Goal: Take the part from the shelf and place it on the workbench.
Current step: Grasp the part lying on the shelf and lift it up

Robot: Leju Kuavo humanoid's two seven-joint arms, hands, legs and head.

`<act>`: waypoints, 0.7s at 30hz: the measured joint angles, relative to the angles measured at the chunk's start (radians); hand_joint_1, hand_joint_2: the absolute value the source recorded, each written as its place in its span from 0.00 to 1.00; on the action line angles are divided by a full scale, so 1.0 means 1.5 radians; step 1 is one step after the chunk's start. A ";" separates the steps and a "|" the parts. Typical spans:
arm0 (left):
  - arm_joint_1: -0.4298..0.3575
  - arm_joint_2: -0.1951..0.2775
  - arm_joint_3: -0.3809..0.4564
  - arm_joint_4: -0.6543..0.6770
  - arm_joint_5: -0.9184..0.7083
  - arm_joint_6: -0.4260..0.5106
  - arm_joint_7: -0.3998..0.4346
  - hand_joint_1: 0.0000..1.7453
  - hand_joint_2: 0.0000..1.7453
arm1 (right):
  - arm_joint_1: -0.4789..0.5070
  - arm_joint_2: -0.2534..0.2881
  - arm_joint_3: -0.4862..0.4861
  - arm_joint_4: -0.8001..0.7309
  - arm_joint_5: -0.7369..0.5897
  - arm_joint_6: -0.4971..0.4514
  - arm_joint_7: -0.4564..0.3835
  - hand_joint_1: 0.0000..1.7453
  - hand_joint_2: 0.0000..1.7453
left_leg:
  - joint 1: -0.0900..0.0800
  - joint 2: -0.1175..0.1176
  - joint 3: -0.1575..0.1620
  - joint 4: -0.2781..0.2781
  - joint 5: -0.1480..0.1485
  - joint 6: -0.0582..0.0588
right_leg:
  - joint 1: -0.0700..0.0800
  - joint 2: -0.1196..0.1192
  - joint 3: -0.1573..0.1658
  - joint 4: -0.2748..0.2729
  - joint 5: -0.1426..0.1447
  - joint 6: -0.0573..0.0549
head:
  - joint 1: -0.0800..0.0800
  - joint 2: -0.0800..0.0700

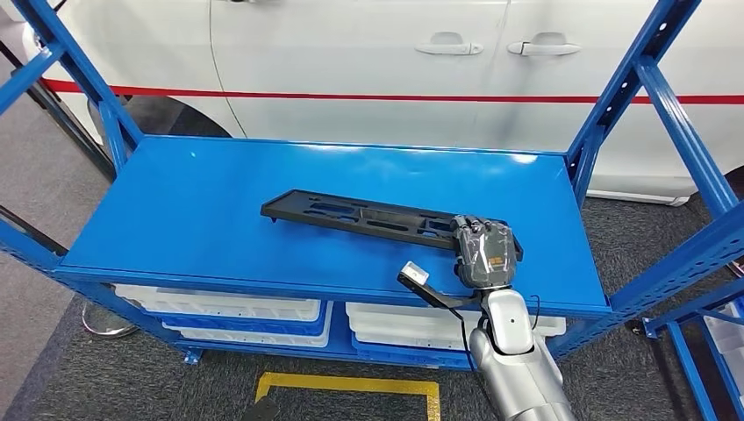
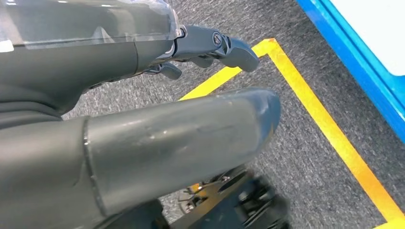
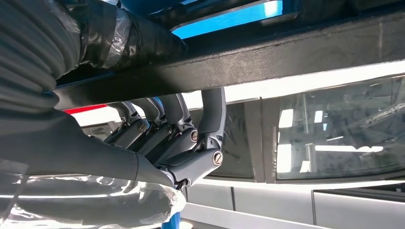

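— Head view?
— The black slotted part lies across the blue shelf, its right end near the front right corner, under the right robot hand.

— Left wrist view?
— Left robot hand holds nothing, fingers loosely apart above grey carpet.

— Right wrist view?
— Fingers wrap the part's edge — clamped on it.

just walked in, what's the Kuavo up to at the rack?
The robot's right hand grips one end of a long black slotted part on the top deck of the blue shelf; the right wrist view shows its fingers hooked over the part's edge. The part looks to be lying on the deck, not yet lifted. The left hand hangs low over grey carpet with yellow floor tape, holding nothing. A white car stands behind the shelf, with white bins on the lower level.
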 joint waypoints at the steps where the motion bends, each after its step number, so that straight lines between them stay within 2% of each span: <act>1: 0.001 0.000 0.000 0.000 0.000 0.000 0.000 0.00 0.00 | 0.000 0.000 0.000 0.000 0.000 0.000 0.000 1.00 1.00 | 0.001 0.000 -0.012 0.024 -0.004 -0.002 | 0.000 0.000 0.000 0.000 0.000 0.000 | 0.000 0.000; 2: 0.002 0.000 0.000 0.000 0.000 0.000 0.000 0.00 0.00 | 0.001 0.000 0.000 0.000 0.000 0.000 0.000 1.00 1.00 | 0.001 0.000 -0.012 0.022 0.006 -0.003 | 0.000 0.000 0.000 0.000 0.000 0.000 | 0.000 0.000; 3: 0.002 0.000 0.000 0.000 0.002 0.000 -0.002 0.00 0.00 | 0.001 0.000 0.000 0.000 0.000 0.000 0.000 1.00 1.00 | 0.002 0.000 0.001 -0.006 0.026 -0.003 | 0.000 0.001 0.001 0.001 -0.001 0.001 | 0.000 0.000; 4: 0.001 0.000 0.000 0.000 0.003 0.002 -0.004 0.00 0.00 | 0.001 0.000 0.000 -0.001 0.000 0.000 0.000 1.00 1.00 | 0.003 0.000 0.022 -0.051 0.052 -0.002 | -0.001 0.002 0.001 0.002 -0.002 0.002 | 0.000 0.000; 6: 0.000 0.001 0.000 0.000 0.012 0.008 -0.012 0.00 0.00 | 0.003 0.000 -0.002 -0.007 -0.004 0.000 -0.006 1.00 1.00 | 0.002 0.000 0.061 -0.132 0.081 0.002 | 0.001 0.003 0.000 0.005 -0.003 0.007 | 0.000 0.000; 7: -0.001 0.001 0.001 0.000 0.016 0.012 -0.018 0.00 0.00 | 0.005 0.000 -0.004 -0.014 -0.009 0.000 -0.014 1.00 1.00 | 0.001 0.000 0.070 -0.152 0.084 0.005 | 0.002 0.003 -0.001 0.006 -0.003 0.010 | 0.000 0.000; 9: 0.000 0.001 0.002 0.000 0.026 0.020 -0.030 0.00 0.00 | 0.009 0.001 -0.011 -0.035 -0.026 0.000 -0.041 1.00 1.00 | -0.003 -0.001 0.070 -0.158 0.083 0.013 | 0.002 0.004 -0.003 0.005 -0.001 0.017 | 0.000 0.000; 11: 0.001 0.001 0.004 0.000 0.034 0.030 -0.042 0.00 0.00 | 0.014 0.007 -0.022 -0.066 -0.059 0.000 -0.096 1.00 1.00 | -0.002 0.000 0.071 -0.163 0.087 0.022 | 0.000 0.004 -0.005 0.008 -0.005 0.024 | 0.000 0.000; 12: 0.001 0.001 0.005 0.000 0.037 0.038 -0.049 0.00 0.00 | 0.018 0.014 -0.031 -0.087 -0.085 0.000 -0.137 1.00 1.00 | -0.001 0.000 0.072 -0.167 0.090 0.027 | 0.000 0.003 -0.011 0.021 -0.014 0.027 | 0.000 0.000; 13: 0.002 0.000 0.005 0.000 0.039 0.051 -0.059 0.00 0.00 | 0.023 0.027 -0.045 -0.118 -0.121 0.000 -0.196 1.00 1.00 | 0.000 0.000 0.073 -0.169 0.091 0.031 | -0.001 0.003 -0.025 0.049 -0.032 0.029 | 0.001 0.000; 15: 0.008 -0.001 0.006 0.000 0.040 0.082 -0.076 0.00 0.00 | 0.041 0.060 -0.068 -0.193 -0.185 0.000 -0.307 1.00 1.00 | -0.001 0.001 0.073 -0.168 0.090 0.035 | -0.001 0.003 -0.066 0.137 -0.075 0.032 | 0.001 0.000; 16: 0.011 -0.001 0.006 0.000 0.040 0.094 -0.082 0.00 0.25 | 0.051 0.077 -0.073 -0.235 -0.204 0.000 -0.344 1.00 1.00 | -0.001 0.002 0.073 -0.168 0.089 0.036 | -0.001 0.003 -0.086 0.178 -0.089 0.033 | 0.001 0.000; 17: 0.015 -0.001 0.007 0.000 0.041 0.098 -0.085 0.00 0.50 | 0.060 0.089 -0.072 -0.268 -0.209 0.000 -0.358 1.00 1.00 | -0.001 0.002 0.074 -0.167 0.088 0.036 | -0.001 0.002 -0.096 0.198 -0.089 0.033 | 0.001 0.000; 18: 0.017 -0.002 0.008 0.000 0.044 0.096 -0.086 0.00 0.75 | 0.067 0.099 -0.069 -0.298 -0.209 0.000 -0.364 1.00 1.00 | -0.001 0.001 0.075 -0.166 0.087 0.036 | -0.002 0.002 -0.094 0.192 -0.076 0.033 | 0.001 0.000; 19: 0.018 -0.002 0.009 0.000 0.048 0.089 -0.088 0.00 1.00 | 0.073 0.107 -0.066 -0.320 -0.209 0.000 -0.366 1.00 1.00 | -0.001 -0.001 0.076 -0.164 0.085 0.036 | -0.002 0.001 -0.079 0.159 -0.053 0.032 | 0.001 0.000; 21: 0.020 -0.004 0.013 0.000 0.057 0.069 -0.090 0.00 1.00 | 0.076 0.118 -0.061 -0.357 -0.218 0.000 -0.382 1.00 1.00 | -0.002 -0.005 0.077 -0.160 0.080 0.031 | 0.000 0.001 -0.035 0.066 -0.012 0.026 | 0.001 0.000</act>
